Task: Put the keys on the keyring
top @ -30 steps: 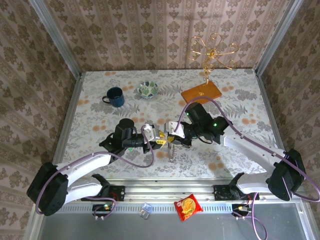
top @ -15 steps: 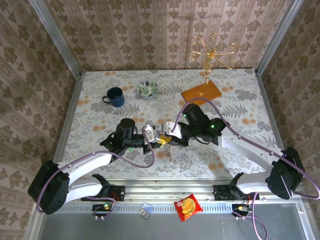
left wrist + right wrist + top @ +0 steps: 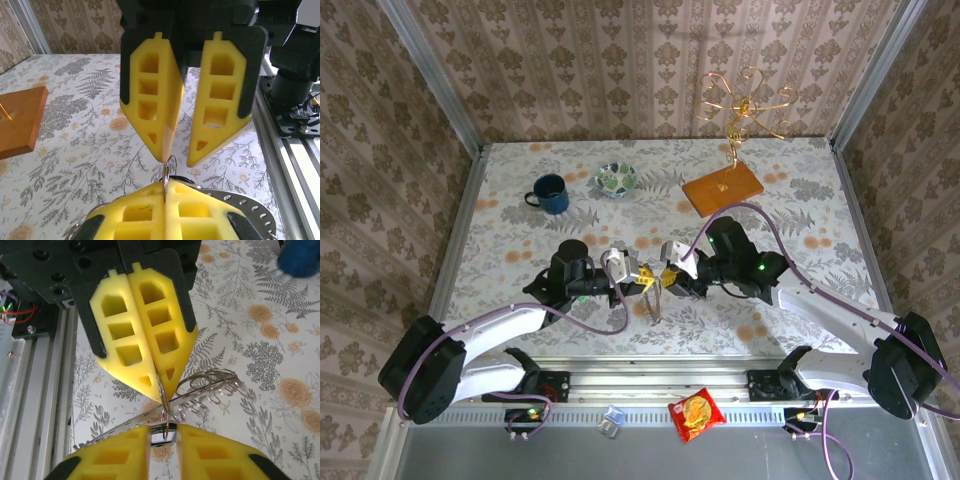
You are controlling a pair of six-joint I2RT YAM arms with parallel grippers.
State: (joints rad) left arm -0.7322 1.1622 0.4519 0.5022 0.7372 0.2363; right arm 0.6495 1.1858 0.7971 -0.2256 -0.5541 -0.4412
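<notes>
Centrally, over the floral table [image 3: 800, 200], the wire keyring [image 3: 654, 302] is pinched between the pressed-together fingers of the left gripper [image 3: 165, 189]. In the top view its long axis runs from that grip toward the near metal rail [image 3: 650, 370]. Facing it, the right gripper [image 3: 179, 161] has its fingers a narrow gap apart, one tip touching the ring's top. Farther back stand a blue mug [image 3: 551, 193], a patterned bowl [image 3: 616, 179] and a wooden base [image 3: 722, 187], with damask-papered walls [image 3: 620, 70] around.

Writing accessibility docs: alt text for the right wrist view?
The left gripper, yellow fingers shut, pinches a wire keyring above a floral table. The right gripper sits just below, fingers slightly apart; a blue mug is top right.
</notes>
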